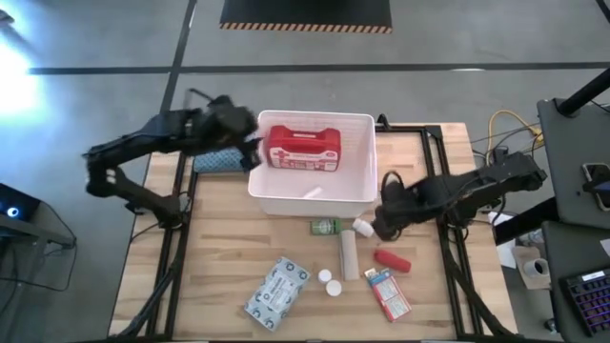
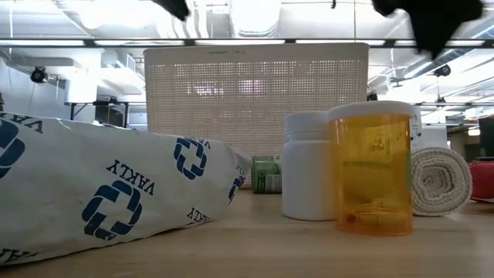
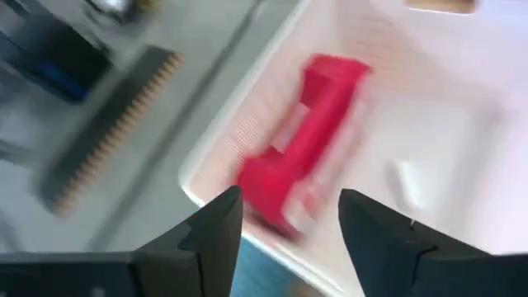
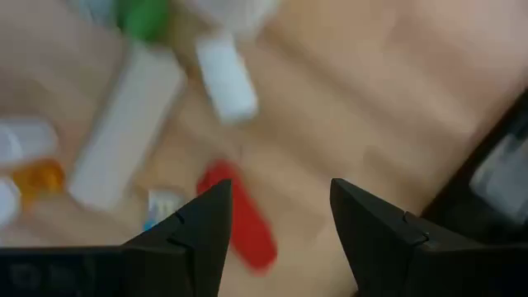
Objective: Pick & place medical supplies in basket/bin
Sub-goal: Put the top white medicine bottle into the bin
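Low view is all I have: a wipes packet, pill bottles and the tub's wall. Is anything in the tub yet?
Observer: Yes, the red first-aid case lies inside the white tub, toward its far side.
Operator: Where is the left gripper?
Observer: The left gripper hangs over the tub's left rim, jaws apart and empty, with the case below it.
Operator: And the right one?
Observer: The right gripper hovers above the table near the red tube, jaws apart, holding nothing.
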Tool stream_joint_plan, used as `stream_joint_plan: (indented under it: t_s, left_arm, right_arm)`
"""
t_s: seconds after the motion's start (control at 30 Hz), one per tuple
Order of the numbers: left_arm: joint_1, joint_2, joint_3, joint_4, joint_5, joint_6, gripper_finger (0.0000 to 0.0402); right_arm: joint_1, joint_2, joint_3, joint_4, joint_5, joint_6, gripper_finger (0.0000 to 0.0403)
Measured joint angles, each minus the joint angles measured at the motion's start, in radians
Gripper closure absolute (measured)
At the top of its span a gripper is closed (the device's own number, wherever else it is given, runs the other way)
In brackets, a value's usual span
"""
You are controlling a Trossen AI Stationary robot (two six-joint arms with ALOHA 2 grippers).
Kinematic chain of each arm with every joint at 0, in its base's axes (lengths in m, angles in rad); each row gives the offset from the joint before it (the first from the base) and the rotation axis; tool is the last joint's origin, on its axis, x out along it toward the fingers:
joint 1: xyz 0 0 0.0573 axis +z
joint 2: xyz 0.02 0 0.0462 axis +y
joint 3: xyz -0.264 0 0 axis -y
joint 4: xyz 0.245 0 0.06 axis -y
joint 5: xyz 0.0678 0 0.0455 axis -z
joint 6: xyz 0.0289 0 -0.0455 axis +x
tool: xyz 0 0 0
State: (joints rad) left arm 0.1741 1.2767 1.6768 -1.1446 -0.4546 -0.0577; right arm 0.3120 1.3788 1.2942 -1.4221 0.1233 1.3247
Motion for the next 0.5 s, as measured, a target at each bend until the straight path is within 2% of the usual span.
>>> stream_joint_plan:
  t_s: [0.13, 0.3, 0.37, 0.5]
  left_arm:
    - [-0.065, -0.129, -0.157, -0.025, 0.142, -0.096, 0.0237]
    - [-0.181, -0.286, -0.418, 0.033, 0.182, -0.171, 0.0242]
    - [-0.220, -0.333, -0.501, 0.048, 0.182, -0.232, 0.0242]
    - [-0.277, -0.394, -0.625, 0.062, 0.177, -0.338, 0.0242]
  right_arm:
    - [0.053, 0.007, -0.148, 0.170, -0.035, 0.014, 0.0209]
    - [0.141, 0.008, -0.331, 0.564, 0.065, -0.201, 0.0209]
    - [0.166, 0.013, -0.368, 0.635, 0.109, -0.255, 0.0207]
    - [0.173, 0.030, -0.411, 0.638, 0.108, -0.305, 0.0183]
